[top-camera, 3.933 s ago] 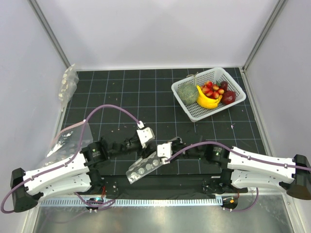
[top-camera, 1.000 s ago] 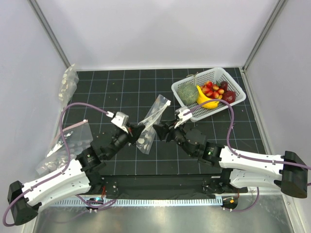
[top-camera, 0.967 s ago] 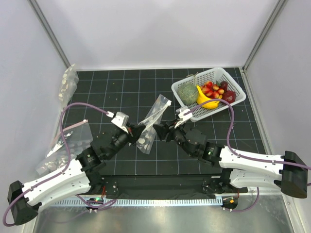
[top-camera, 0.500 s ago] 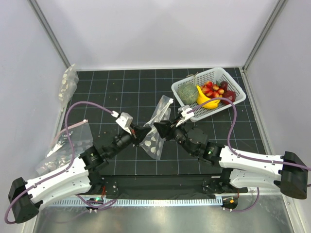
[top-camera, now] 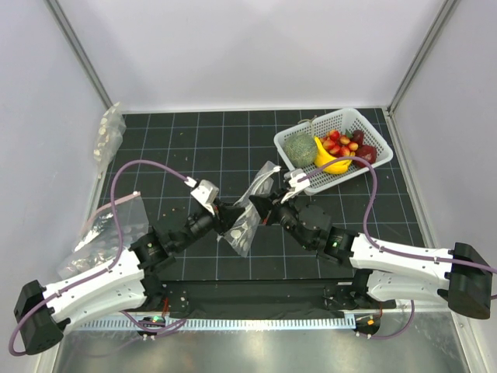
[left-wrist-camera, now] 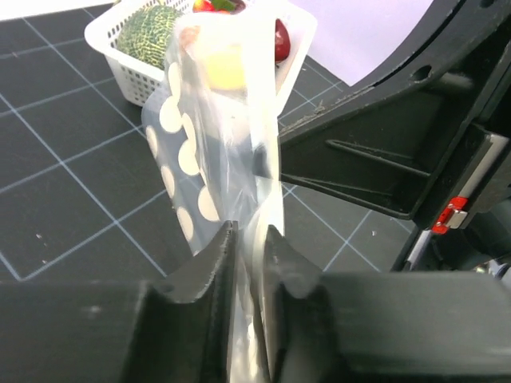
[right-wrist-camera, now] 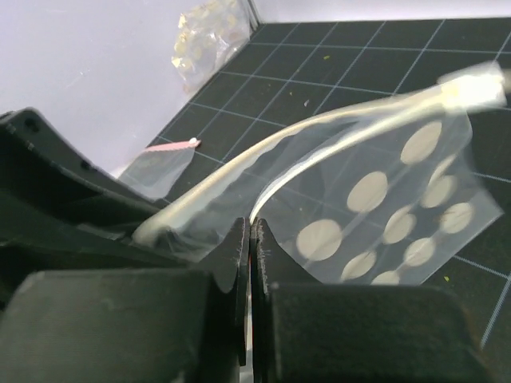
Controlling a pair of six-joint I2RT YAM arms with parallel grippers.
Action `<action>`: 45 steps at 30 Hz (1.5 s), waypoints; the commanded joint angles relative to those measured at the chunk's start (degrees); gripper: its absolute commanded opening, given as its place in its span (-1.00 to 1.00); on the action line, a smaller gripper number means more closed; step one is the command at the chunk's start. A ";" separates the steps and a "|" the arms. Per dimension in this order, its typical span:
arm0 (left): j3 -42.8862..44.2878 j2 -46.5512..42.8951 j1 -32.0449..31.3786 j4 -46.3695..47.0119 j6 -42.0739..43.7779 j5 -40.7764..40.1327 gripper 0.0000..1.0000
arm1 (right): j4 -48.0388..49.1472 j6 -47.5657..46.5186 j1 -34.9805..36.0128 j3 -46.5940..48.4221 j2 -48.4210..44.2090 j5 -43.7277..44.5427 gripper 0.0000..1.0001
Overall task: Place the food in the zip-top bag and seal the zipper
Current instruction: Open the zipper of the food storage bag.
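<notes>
Jaws of the left gripper (left-wrist-camera: 249, 235) stand slightly apart with the film of the zip-top bag (left-wrist-camera: 215, 120) running up between them; whether they pinch it I cannot tell. Far to their left, clear dotted bags (top-camera: 109, 225) lie at the edge of the bench (top-camera: 194, 148). The zip-top bag hangs off the bench between the two sets of jaws, which face each other close together. Jaws of the right gripper (right-wrist-camera: 249, 227) are pressed together on the bag's film, just below the zipper (right-wrist-camera: 335, 120), a pale strip arching above them. Beyond and to the right of the right jaws, well apart from the bag, the food (top-camera: 339, 144) sits in a white basket (top-camera: 371, 128) beside a banana (top-camera: 332, 163).
</notes>
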 commanded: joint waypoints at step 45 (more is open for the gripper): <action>18.56 -1.25 -1.15 -33.77 6.56 -41.46 -0.99 | -29.16 -0.86 -0.07 18.00 6.86 9.56 -0.98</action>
